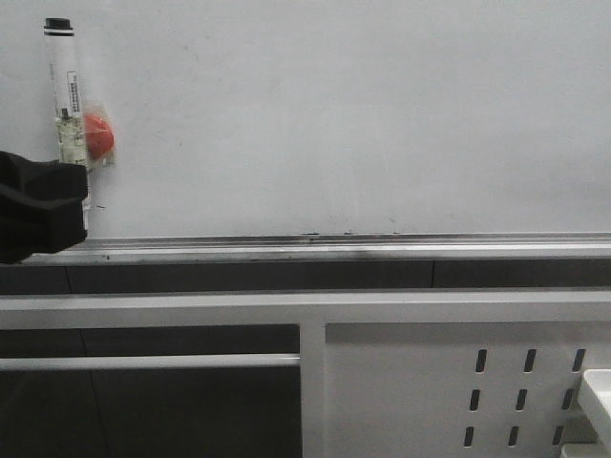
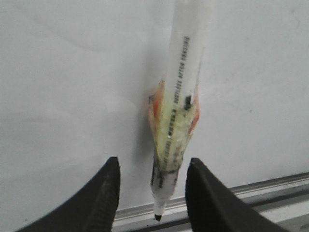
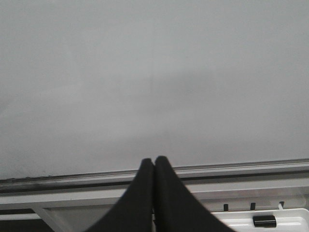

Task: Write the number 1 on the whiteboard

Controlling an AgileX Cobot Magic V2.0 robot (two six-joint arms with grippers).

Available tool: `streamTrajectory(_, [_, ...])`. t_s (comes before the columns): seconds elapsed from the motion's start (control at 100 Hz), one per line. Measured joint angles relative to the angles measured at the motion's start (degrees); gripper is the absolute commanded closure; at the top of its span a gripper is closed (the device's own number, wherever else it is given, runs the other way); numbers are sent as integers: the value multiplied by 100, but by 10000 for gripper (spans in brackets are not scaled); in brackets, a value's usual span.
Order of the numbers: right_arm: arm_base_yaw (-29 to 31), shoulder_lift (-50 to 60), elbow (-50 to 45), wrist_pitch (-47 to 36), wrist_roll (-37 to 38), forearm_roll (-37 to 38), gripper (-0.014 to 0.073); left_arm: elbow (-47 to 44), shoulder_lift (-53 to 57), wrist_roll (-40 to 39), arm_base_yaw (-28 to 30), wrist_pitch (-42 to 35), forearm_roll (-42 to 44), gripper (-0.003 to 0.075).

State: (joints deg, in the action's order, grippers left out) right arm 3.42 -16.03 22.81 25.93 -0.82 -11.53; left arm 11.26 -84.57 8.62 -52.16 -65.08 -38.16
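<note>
The whiteboard (image 1: 334, 114) fills the upper front view, with its silver rail (image 1: 334, 250) along the lower edge. No number 1 is in view on it. A white marker (image 1: 65, 86) with a black cap hangs upright at the board's left, wrapped in yellowish tape with a red piece (image 1: 98, 135) behind it. My left gripper (image 1: 84, 196) is at the marker's lower end. In the left wrist view it (image 2: 153, 164) is open, and the marker (image 2: 178, 96) stands between the fingers, touching neither, black tip (image 2: 158, 217) towards the rail. My right gripper (image 3: 154, 162) is shut and empty, facing bare board (image 3: 154, 72).
Below the rail a white frame carries a perforated metal panel (image 1: 458, 382) at lower right and a horizontal bar (image 1: 143, 362) at lower left. A white tray (image 3: 285, 215) with a small black object (image 3: 264, 221) lies under the right arm.
</note>
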Motion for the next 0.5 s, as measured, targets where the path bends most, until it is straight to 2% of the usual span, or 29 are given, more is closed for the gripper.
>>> streamTrajectory(0.31, [0, 0, 0, 0, 0, 0, 663, 39, -51, 0, 65, -15, 65, 437])
streamTrajectory(0.5, [0, 0, 0, 0, 0, 0, 663, 60, -513, 0, 76, -20, 260, 437])
